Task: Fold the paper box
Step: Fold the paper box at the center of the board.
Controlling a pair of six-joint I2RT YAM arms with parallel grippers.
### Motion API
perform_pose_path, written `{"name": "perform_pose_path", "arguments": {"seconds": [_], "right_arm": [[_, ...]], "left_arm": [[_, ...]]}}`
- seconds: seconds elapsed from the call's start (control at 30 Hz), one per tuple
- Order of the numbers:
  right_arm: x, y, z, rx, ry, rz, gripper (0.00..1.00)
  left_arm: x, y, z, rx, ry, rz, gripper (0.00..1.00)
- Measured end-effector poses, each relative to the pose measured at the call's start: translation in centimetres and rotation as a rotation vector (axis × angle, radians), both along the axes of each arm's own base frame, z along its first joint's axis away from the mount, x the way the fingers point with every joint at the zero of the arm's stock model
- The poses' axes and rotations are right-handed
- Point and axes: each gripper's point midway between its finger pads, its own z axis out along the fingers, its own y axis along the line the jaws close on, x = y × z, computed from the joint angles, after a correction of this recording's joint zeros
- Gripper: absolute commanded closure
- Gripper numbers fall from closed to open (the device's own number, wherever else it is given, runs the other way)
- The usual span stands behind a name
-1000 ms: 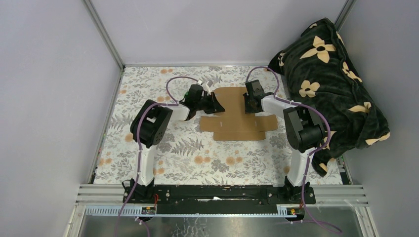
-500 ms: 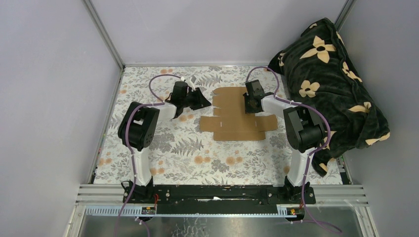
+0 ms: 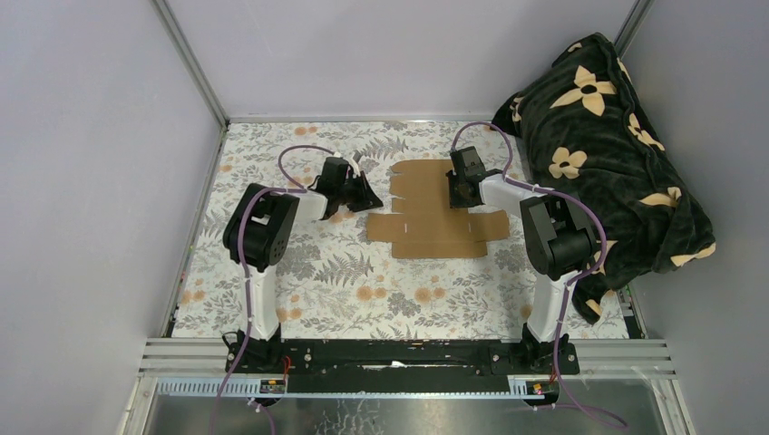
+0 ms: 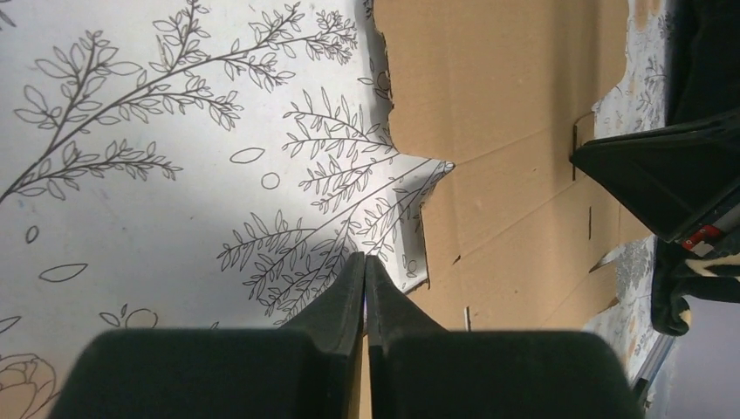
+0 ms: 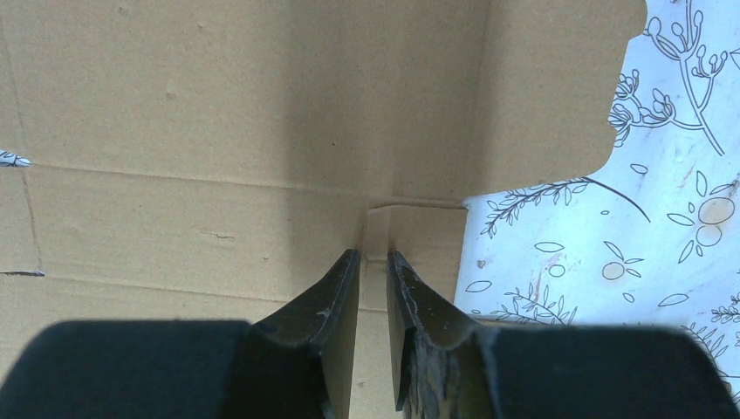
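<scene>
At the far centre of the floral table cloth (image 3: pixel 363 281), the paper box (image 3: pixel 426 227) lies as a flat die-cut sheet; the left gripper (image 4: pixel 365 258) sits over bare cloth just beside the sheet's left edge, jaws pressed together, gripping nothing; the right gripper (image 5: pixel 373 255) points down onto the sheet's right part, jaws narrowly parted, nothing seen between them.

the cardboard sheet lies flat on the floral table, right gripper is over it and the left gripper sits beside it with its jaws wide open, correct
Not quite: the left gripper is shut, its fingers pressed together, as the left wrist view shows. The rest stands: the paper box lies flat on the floral table, the right gripper is over it and the left one sits beside it.
</scene>
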Motion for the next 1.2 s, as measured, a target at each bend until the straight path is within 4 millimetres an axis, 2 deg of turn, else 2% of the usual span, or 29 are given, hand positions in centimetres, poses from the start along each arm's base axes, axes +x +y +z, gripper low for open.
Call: {"name": "perform_pose_path", "arguments": {"seconds": [0.23, 0.43, 0.83, 1.2], "right_arm": [[0.0, 0.0, 0.0, 0.000, 0.000, 0.000, 0.75], [0.0, 0.0, 0.0, 0.000, 0.000, 0.000, 0.75], [0.0, 0.0, 0.0, 0.000, 0.000, 0.000, 0.75], [0.0, 0.0, 0.0, 0.000, 0.000, 0.000, 0.75]], "left_arm": [[0.7, -0.3, -0.4, -0.004, -0.001, 0.000, 0.94], [1.4, -1.4, -0.3, -0.017, -0.013, -0.017, 0.94], [0.3, -3.3, -0.1, -0.037, -0.002, -0.058, 0.93], [-0.4, -5.2, 0.6, -0.060, 0.000, -0.091, 0.82]]}}
